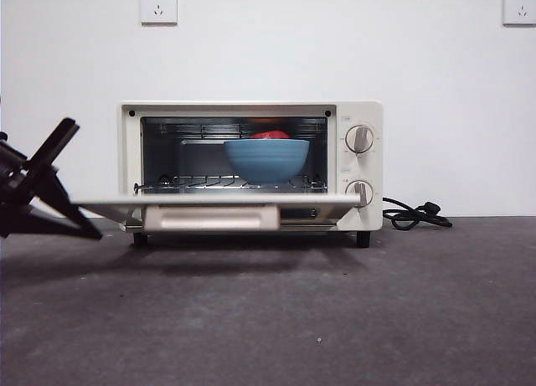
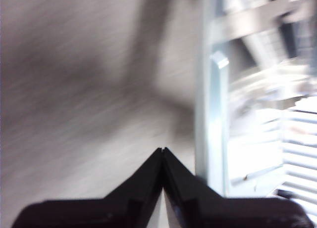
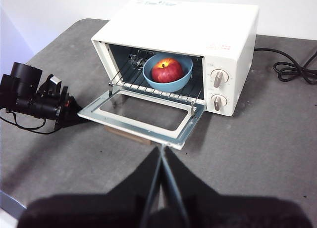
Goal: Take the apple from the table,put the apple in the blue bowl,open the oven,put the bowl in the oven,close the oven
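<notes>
We are seeing the oven [image 1: 251,164] standing with its door [image 1: 213,203] dropped flat and level, so the door's front edge is jutting out over the table [image 1: 276,319] and taking up the room directly before the cavity, while the tabletop in front of that edge is lying bare. Inside the oven, the blue bowl [image 1: 266,158] is sitting on the wire rack [image 1: 230,183] toward the knob side, with clear space between it and the cavity wall on the other side. The apple [image 3: 167,70] is resting in the bowl. At the side of the door farthest from the knobs [image 1: 360,165], the left gripper [image 1: 105,203] is lying low, almost at door height, reaching in from the side with its tip at the door's corner; its jaws are pressed together and holding nothing. The right gripper [image 3: 161,154] is hanging high and well back from the oven's front, tilted down toward the open door, its jaws likewise closed on each other and empty. The front view is showing only a sliver of red above the bowl rim, whereas the right wrist view is looking down into the bowl and showing the whole apple, the door's glass pane and the power cord [image 3: 292,67] trailing behind the oven. The left wrist view is blurred, giving us just the door's metal edge [image 2: 214,114] close beside the closed jaws.
</notes>
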Motion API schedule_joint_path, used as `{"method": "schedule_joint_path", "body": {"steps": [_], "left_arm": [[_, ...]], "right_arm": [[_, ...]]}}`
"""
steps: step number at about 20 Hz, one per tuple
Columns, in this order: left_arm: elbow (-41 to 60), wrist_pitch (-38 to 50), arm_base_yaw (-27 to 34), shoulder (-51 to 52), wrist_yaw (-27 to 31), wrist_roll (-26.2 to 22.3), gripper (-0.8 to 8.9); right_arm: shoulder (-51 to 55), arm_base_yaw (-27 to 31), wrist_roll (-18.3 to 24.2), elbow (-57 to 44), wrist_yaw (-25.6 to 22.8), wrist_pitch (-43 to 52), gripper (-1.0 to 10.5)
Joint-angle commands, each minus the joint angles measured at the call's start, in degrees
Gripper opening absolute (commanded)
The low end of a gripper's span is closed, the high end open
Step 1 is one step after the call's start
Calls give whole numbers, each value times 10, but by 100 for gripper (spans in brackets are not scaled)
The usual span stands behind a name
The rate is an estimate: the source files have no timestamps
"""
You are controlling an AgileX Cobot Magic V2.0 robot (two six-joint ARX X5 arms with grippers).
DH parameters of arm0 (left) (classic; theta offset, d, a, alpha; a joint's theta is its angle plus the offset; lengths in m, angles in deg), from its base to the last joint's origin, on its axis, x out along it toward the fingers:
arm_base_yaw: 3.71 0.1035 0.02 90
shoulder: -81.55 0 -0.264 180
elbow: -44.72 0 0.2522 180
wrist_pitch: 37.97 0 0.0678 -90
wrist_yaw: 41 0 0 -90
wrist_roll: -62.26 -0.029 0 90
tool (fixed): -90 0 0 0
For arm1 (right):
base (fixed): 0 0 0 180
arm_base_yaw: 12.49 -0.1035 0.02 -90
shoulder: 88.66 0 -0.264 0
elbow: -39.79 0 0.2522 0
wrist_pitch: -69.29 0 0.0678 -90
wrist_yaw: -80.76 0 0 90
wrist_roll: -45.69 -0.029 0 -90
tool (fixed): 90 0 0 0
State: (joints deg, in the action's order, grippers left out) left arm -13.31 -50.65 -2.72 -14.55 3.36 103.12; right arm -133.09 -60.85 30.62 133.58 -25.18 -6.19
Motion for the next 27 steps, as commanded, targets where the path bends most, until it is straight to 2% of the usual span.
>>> {"method": "schedule_joint_path", "body": {"steps": [1, 13, 27], "left_arm": [[-6, 36, -5, 2, -40, 45, -6], [-96, 38, -5, 38, -52, 57, -6], [-163, 35, -8, 38, 51, 53, -6]], "right_arm": [[1, -1, -11, -5, 0, 3, -12], [1, -1, -19, -5, -2, 0, -12], [1, -1, -30, -5, -2, -1, -12]]}}
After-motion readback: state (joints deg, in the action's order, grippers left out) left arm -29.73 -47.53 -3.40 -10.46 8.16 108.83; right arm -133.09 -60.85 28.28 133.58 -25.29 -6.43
